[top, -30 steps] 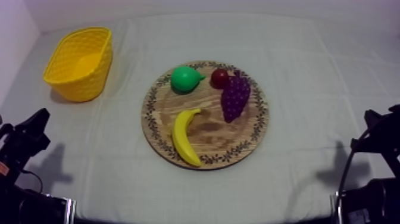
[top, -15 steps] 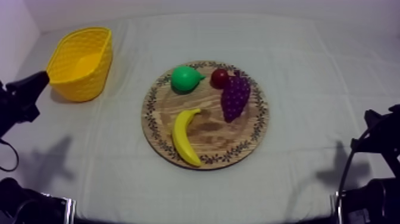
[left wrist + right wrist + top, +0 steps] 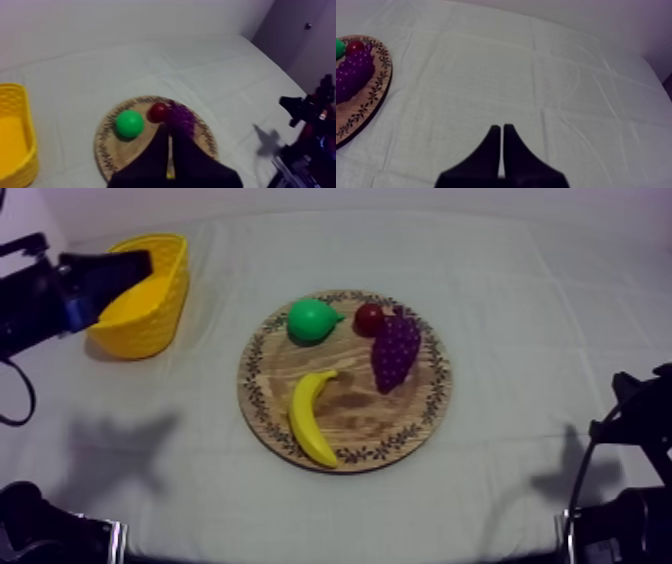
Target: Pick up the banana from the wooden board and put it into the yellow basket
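Note:
The yellow banana (image 3: pixel 310 419) lies on the front left of the round wooden board (image 3: pixel 441 383), beside a green pear (image 3: pixel 310 320), a small red fruit (image 3: pixel 368 318) and purple grapes (image 3: pixel 395 350). The yellow basket (image 3: pixel 152 306) stands at the far left. My left gripper (image 3: pixel 141 264) hangs raised over the basket's near rim, shut on nothing. In the left wrist view its fingers (image 3: pixel 168 126) form a narrow wedge pointing at the board (image 3: pixel 102 150), hiding most of the banana (image 3: pixel 170 173). My right gripper (image 3: pixel 501 128) is shut, low over bare cloth right of the board (image 3: pixel 369 95).
The right arm (image 3: pixel 632 403) rests low at the table's right edge, also seen as the far arm (image 3: pixel 310 112) in the left wrist view. Open cloth lies between basket (image 3: pixel 15 135) and board, and all around the board.
My left arm has risen from the lower left edge and swung up and right to the basket's rim. The fruit, board and right arm have not moved.

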`<state>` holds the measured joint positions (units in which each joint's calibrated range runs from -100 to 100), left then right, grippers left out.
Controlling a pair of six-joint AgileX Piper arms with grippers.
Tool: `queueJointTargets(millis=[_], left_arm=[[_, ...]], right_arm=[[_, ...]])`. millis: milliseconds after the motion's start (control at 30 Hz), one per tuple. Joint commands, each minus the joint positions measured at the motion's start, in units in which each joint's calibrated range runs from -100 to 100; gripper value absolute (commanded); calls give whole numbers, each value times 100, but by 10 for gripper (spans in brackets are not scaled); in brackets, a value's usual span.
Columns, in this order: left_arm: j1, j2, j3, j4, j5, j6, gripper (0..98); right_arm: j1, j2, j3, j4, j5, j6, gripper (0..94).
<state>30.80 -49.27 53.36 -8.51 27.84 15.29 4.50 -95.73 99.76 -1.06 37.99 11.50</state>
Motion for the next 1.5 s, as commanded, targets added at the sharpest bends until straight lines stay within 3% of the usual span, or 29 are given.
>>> queueJointTargets(millis=[0, 200, 500, 733, 967, 1200, 1467], left_arm=[[341, 485, -280, -44, 10, 152, 24], [731, 1355, -822, -217, 376, 627, 24], [889, 2336, -1157, -217, 1021, 1071, 23], [897, 2935, -1261, -72, 1463, 1254, 25], [804, 3515, -1849, 202, 2237, 1076, 34], [665, 3819, -2214, 371, 3137, 1090, 44], [635, 3942, -2334, 465, 3752, 1303, 58]], right_arm=[[1, -2, 2, 1, -1, 0, 3], [1, -2, 2, 1, -1, 0, 3], [1, -2, 2, 1, -1, 0, 3], [1, -2, 2, 1, -1, 0, 3], [1, -2, 2, 1, -1, 0, 3], [1, -2, 2, 1, -1, 0, 3], [1, -2, 2, 1, -1, 0, 3]])
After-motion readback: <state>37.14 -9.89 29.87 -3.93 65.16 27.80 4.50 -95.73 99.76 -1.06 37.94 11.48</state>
